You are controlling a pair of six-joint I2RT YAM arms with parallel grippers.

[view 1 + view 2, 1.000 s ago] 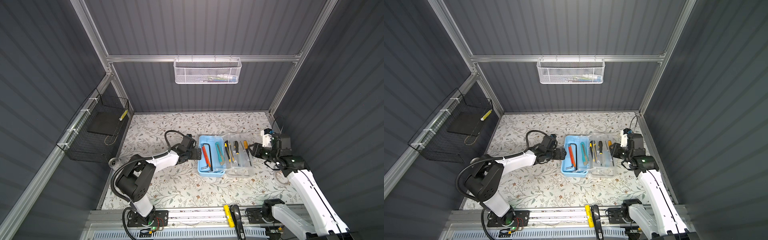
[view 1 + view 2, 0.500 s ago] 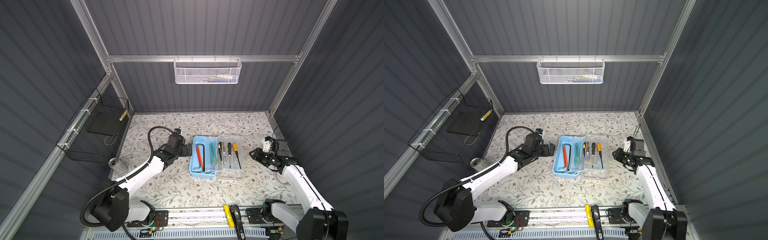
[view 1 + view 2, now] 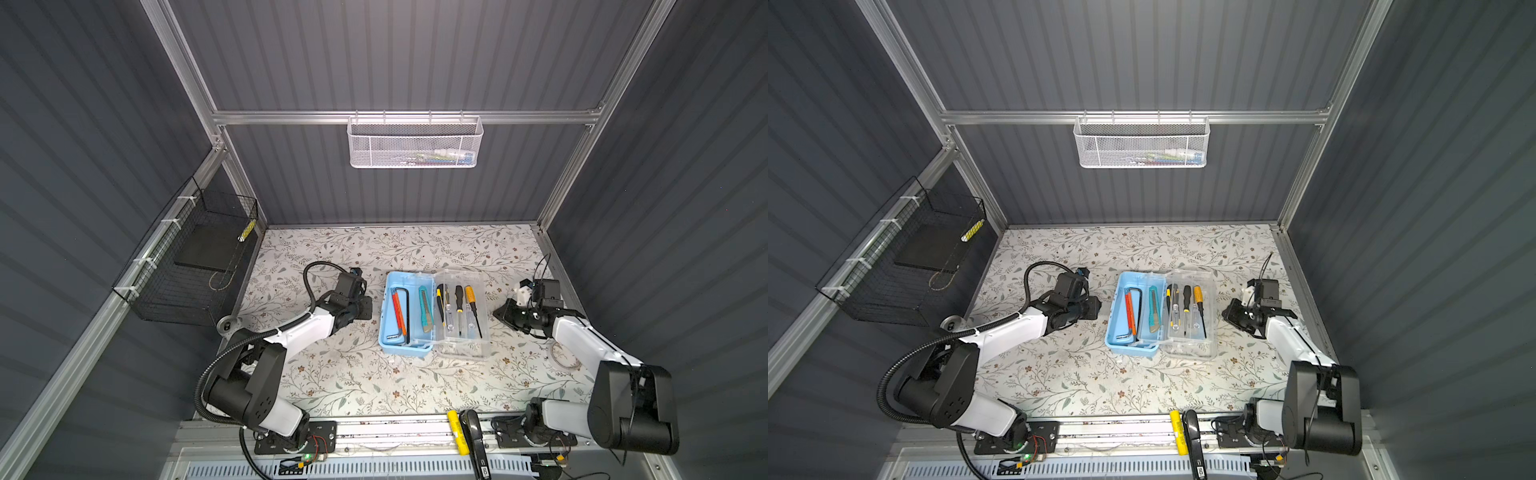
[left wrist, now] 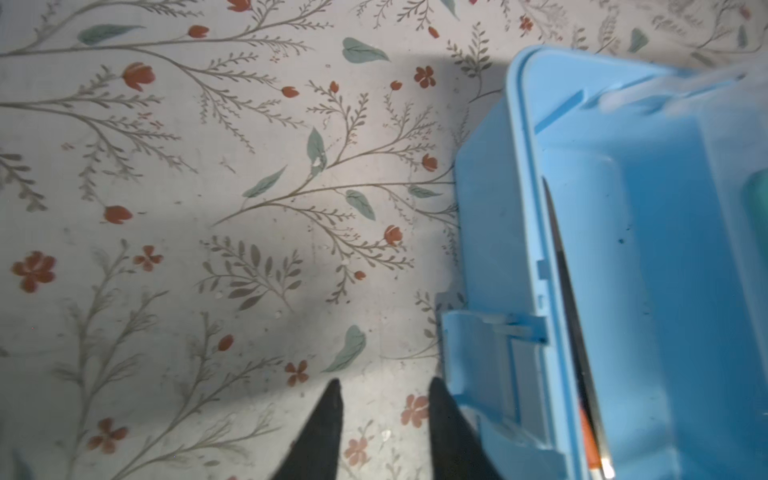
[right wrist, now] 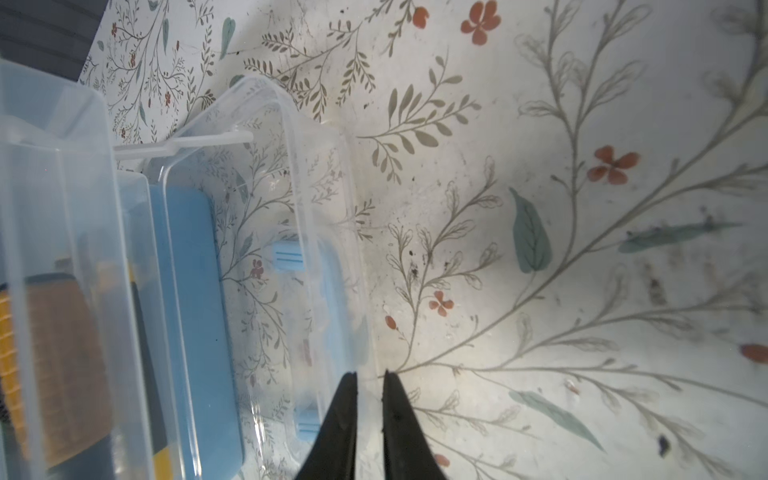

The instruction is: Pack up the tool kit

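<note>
The tool kit's light-blue box (image 3: 399,353) lies open mid-table. It holds black and red hex keys (image 3: 401,311) and a teal utility knife (image 3: 424,311). Its clear lid (image 3: 478,349) is folded out to the right. There a clear tray carries screwdrivers (image 3: 469,303) and a yellow knife. My left gripper (image 3: 368,309) sits just left of the box. In the left wrist view it (image 4: 384,386) is narrowly open over bare mat beside the box's latch (image 4: 478,353). My right gripper (image 3: 498,311) hovers at the lid's right rim (image 5: 299,174). It (image 5: 370,373) is almost shut and holds nothing.
A white mesh basket (image 3: 415,143) hangs on the back rail and a black wire basket (image 3: 191,262) on the left wall. A yellow item (image 3: 455,428) and a black tool (image 3: 476,436) lie on the front rail. A thin ring (image 3: 565,359) lies under the right arm.
The box has slid a little to the left. My left arm has folded back, with its gripper closing to a narrow gap. The right gripper came down beside the lid and closed further.
</note>
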